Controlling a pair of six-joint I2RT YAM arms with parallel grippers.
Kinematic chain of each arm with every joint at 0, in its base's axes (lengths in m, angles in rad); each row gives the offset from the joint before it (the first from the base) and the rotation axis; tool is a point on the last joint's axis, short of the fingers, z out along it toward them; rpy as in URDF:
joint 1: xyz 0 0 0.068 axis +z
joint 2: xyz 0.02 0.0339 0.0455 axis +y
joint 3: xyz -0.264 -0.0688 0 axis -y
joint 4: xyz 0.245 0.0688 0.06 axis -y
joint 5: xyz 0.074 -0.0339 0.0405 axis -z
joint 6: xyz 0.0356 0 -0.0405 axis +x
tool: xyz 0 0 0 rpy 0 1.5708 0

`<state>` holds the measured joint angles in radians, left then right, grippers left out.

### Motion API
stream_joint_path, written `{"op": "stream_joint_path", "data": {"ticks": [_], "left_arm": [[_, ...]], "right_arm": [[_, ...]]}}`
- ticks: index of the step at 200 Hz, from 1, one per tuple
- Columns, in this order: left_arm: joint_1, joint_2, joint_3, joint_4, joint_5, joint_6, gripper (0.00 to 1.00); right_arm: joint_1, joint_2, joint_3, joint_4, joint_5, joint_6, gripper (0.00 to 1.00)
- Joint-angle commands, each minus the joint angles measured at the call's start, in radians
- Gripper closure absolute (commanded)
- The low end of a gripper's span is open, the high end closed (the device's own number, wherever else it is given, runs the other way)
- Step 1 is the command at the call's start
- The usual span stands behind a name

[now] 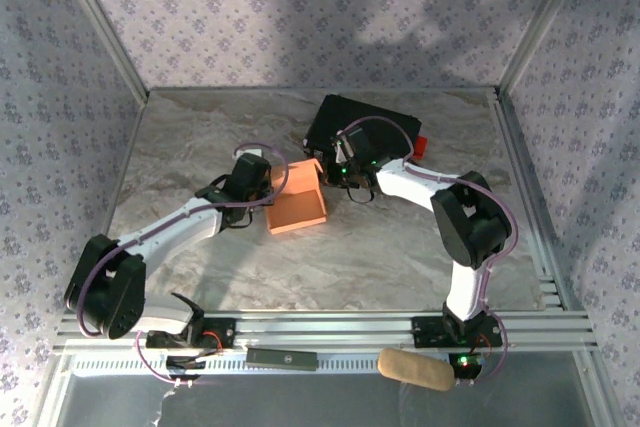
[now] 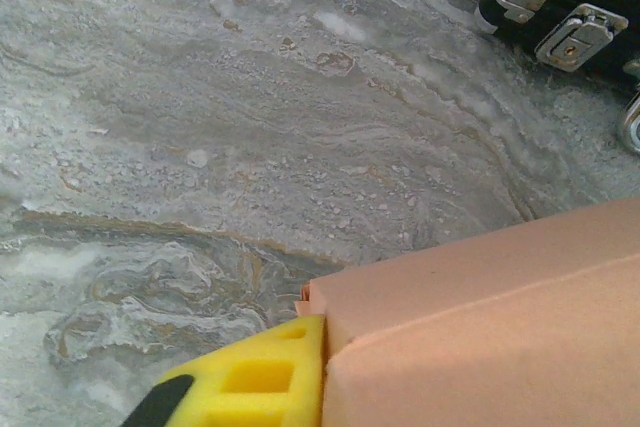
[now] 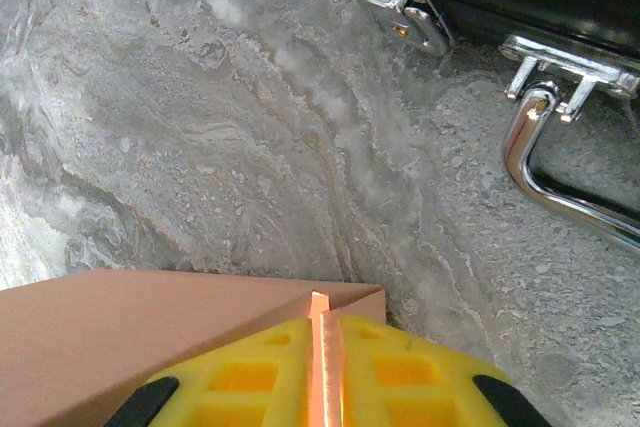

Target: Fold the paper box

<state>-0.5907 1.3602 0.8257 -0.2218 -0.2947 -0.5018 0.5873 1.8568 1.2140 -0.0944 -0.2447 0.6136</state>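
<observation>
The salmon-pink thin cardboard box (image 1: 297,205) sits in the middle of the grey counter (image 1: 200,137) between both arms, with the left jaws shut on its far left corner and the right jaws pinching its far right edge.

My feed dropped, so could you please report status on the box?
Left gripper shut on paper box, left wall. Right gripper shut on its far-right corner. Top open. Black case close behind.
</observation>
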Motion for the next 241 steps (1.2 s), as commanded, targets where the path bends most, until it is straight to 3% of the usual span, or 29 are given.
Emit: {"op": "stream_joint_path", "data": {"ticks": [1,46,90,126,167,192,241], "left_arm": [[-0.038,0.014,0.024,0.016,-0.063,-0.026,0.93],[-0.114,0.043,0.024,0.045,-0.206,-0.099,0.99],[-0.22,0.135,0.083,-0.019,-0.429,-0.162,0.98],[-0.277,0.178,0.053,0.011,-0.522,-0.198,0.96],[-0.289,0.158,-0.04,0.103,-0.52,-0.27,0.97],[-0.294,0.135,-0.019,0.05,-0.529,-0.288,0.97],[-0.288,0.093,0.028,-0.013,-0.538,-0.164,0.99]], "right_arm": [[0.008,-0.028,-0.011,0.012,0.007,0.006,0.85],[0.001,-0.024,-0.03,0.027,0.0,0.006,0.85],[-0.018,-0.019,-0.061,0.03,-0.01,-0.012,0.85],[-0.03,-0.032,-0.081,0.03,-0.011,-0.023,0.85],[-0.035,-0.051,-0.108,0.042,-0.031,-0.033,0.85],[-0.036,-0.078,-0.124,0.024,-0.004,-0.049,0.84],[-0.032,-0.222,-0.213,0.057,0.089,-0.14,0.75]]}}
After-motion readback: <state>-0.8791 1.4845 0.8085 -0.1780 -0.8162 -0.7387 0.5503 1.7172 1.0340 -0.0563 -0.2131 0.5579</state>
